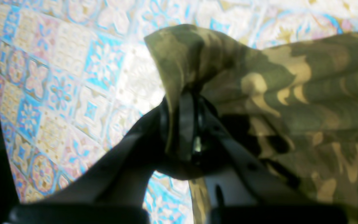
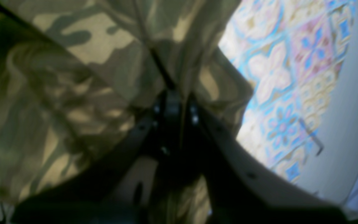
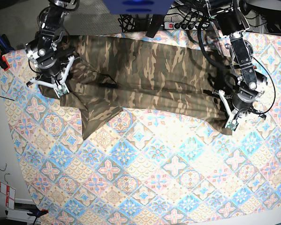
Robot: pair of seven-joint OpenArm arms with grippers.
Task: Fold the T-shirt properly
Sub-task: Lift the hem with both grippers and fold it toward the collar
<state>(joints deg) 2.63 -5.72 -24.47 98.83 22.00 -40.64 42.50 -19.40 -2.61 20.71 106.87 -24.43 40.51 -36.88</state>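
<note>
T-shirt [image 3: 140,75] stretched lengthwise between arms

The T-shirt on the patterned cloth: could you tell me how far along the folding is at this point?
Early on. Done: the left gripper and right gripper are each shut on an edge of the T-shirt. In hand: in the base view the shirt stretches between them as a long band across the far part of the tablecloth, one flap trailing towards the near side. Left: no neat, compact fold shows yet, so the folding proper remains.

One T-shirt [image 3: 145,77], one tablecloth [image 3: 145,178], two hands: left hand [image 3: 232,123], right hand [image 3: 60,89].
</note>
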